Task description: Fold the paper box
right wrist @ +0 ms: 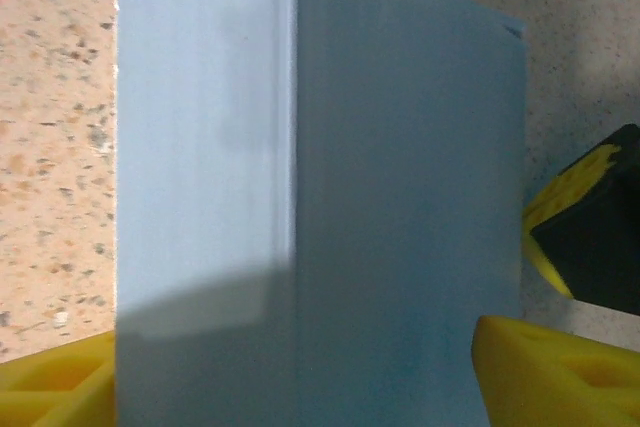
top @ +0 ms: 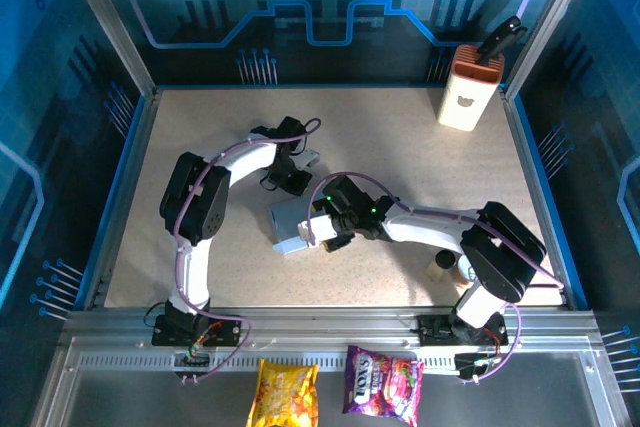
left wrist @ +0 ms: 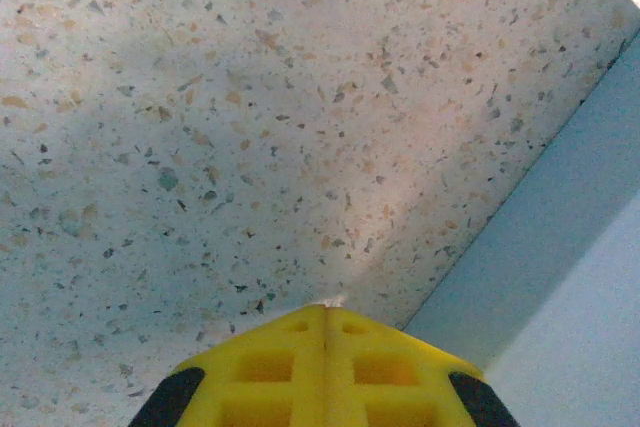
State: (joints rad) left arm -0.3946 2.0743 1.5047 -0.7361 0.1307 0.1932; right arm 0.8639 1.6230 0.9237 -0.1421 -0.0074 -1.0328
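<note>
The paper box [top: 293,227] lies light blue at the middle of the table, partly folded. My right gripper [top: 330,230] is at its right side. In the right wrist view the box [right wrist: 320,187], with one vertical crease, spans the gap of the right gripper [right wrist: 295,357], whose yellow fingers [right wrist: 560,372] stand wide apart on either side of it. My left gripper [top: 296,183] is just behind the box; its yellow fingers [left wrist: 290,367] are pressed together with nothing between them, tip [left wrist: 326,309] low over the speckled table beside the box edge [left wrist: 570,267].
A tall white-and-orange container [top: 467,95] with a black tool [top: 500,40] in it stands at the back right corner. A small brown cylinder [top: 440,265] sits by the right arm's base. Two snack bags [top: 287,393] lie on the rail in front. Blue printed walls surround the table.
</note>
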